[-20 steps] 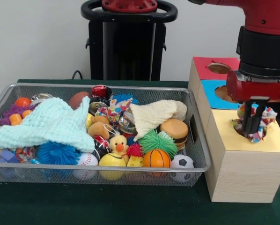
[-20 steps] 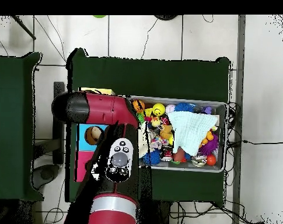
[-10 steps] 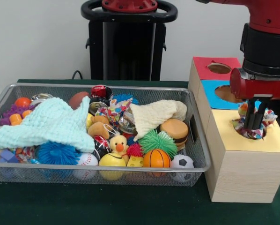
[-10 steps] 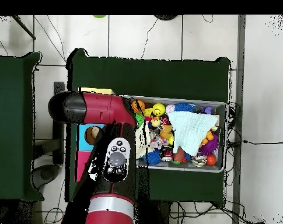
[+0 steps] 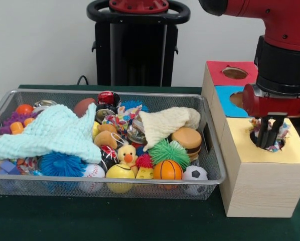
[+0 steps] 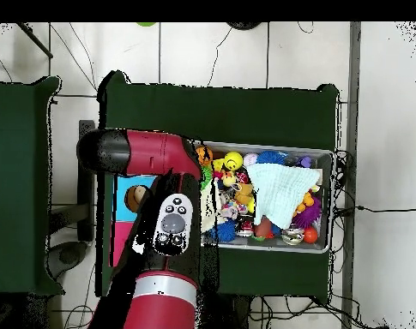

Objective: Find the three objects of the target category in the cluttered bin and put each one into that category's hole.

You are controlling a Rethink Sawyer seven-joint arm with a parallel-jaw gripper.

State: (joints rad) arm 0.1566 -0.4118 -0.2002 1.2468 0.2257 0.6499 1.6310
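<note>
Gripper (image 5: pixel 268 140) is down in the yellow-surround hole (image 5: pixel 268 143) on top of the pale wooden box (image 5: pixel 263 186), at the right end of the table in the front view. Its dark fingers (image 5: pixel 264 134) stand close together, with a patterned cloth (image 5: pixel 279 136) bunched round them in the hole. Whether they pinch the cloth or only sit among its folds I cannot tell from here.

Behind the yellow top lie the blue-surround hole (image 5: pixel 237 99) and the red-surround hole (image 5: pixel 235 73), toward the far edge.

Wire mesh bin (image 5: pixel 212 165) sits left of the box, just beside it. A second patterned cloth (image 5: pixel 121 119) lies mid-bin near the far rim, between the mint knitted cloth (image 5: pixel 54 131) and the cream knitted cloth (image 5: pixel 165 123).

Overhead, the red arm (image 6: pixel 155 214) covers the yellow top; the gripper is hidden.
</note>
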